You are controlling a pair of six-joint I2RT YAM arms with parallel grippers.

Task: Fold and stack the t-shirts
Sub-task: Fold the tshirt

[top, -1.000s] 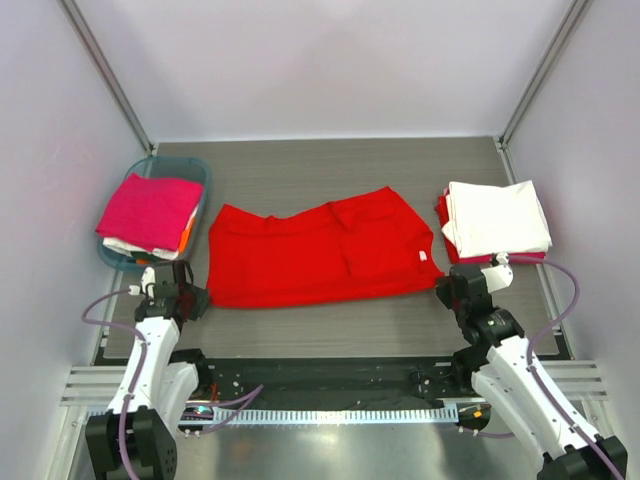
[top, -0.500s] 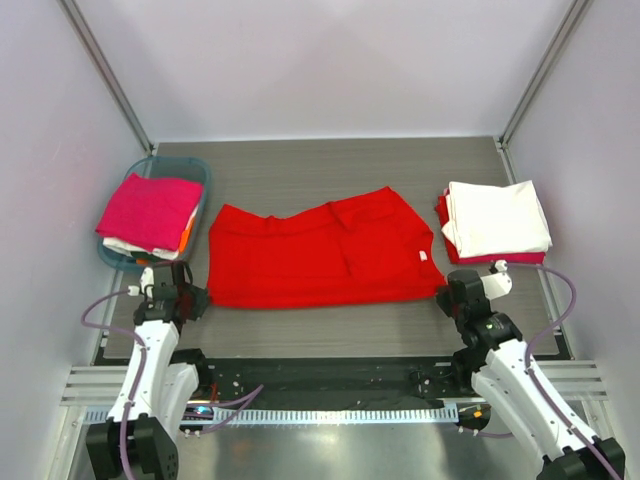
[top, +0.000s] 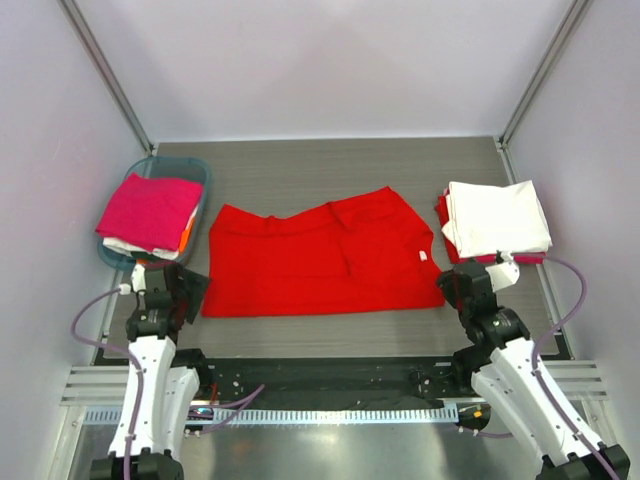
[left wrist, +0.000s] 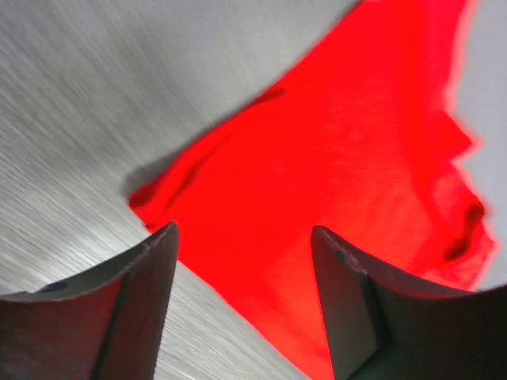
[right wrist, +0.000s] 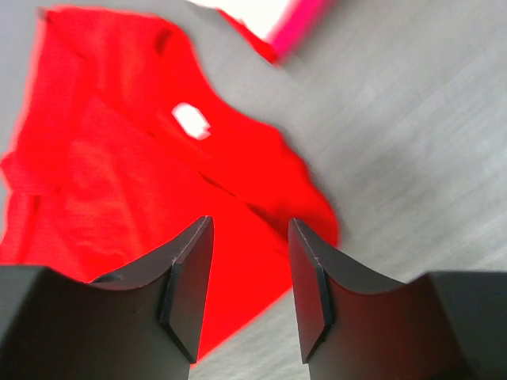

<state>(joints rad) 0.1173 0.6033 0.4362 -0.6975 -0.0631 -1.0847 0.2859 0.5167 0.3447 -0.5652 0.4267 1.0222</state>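
Red t-shirt between teal basket, white stack; left gripper, right gripper apart.

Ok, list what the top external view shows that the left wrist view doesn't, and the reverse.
Only top external: the teal basket holding a folded pink t-shirt, and the white t-shirt atop the right-hand stack. Only left wrist: the left gripper seen open, close over a corner of the red t-shirt. Both: the red t-shirt spread on the grey table.
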